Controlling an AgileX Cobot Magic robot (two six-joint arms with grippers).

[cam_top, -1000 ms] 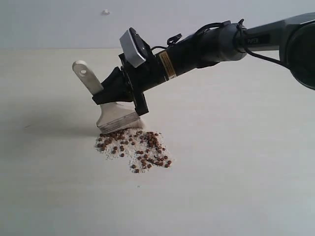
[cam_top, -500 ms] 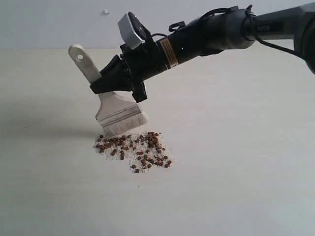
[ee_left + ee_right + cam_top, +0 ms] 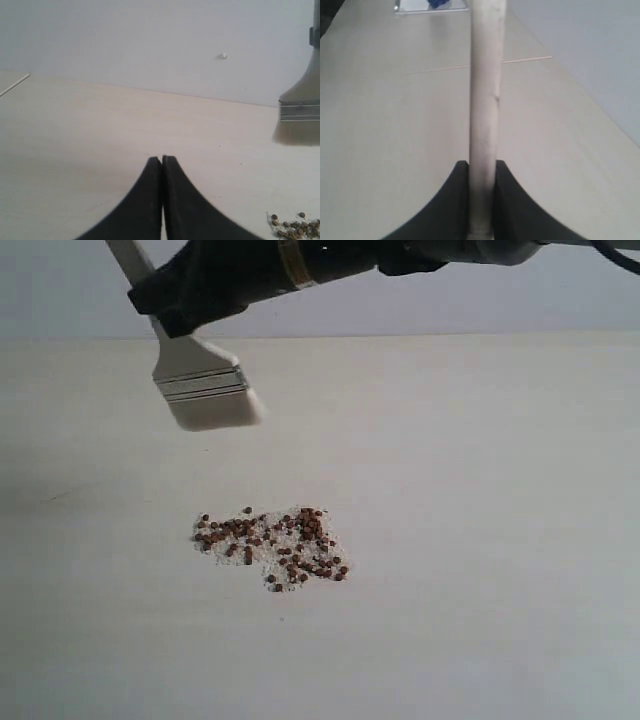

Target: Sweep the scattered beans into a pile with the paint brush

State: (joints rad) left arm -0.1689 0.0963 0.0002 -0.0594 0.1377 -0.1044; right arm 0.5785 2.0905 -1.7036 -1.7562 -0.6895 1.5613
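Right pincer is clamped on the wooden handle of the paint brush, one jaw on each side. The brush hangs tilted with its bristles pointing down, and the handle runs up out of the exterior view. It is in the air, well clear of the counter, up and left of the bean patch in the exterior view, touching nothing. Judgement: it's held clear either to line up another stroke or because the sweeping is about done.

Beans lie on the counter in one loose cluster near the middle, mixed with whitish grains. A few strays sit at its edges, none far off. They look mostly gathered, but flat and spread rather than a tight heap.

Left pincer has its tips pressed together and holds nothing. It is over bare counter, near the beans but apart, probably parked out of the brush's path.

Counts: 1 brush, 2 pincers, 1 bean cluster. The beans number dozens, too many and too small to count exactly.
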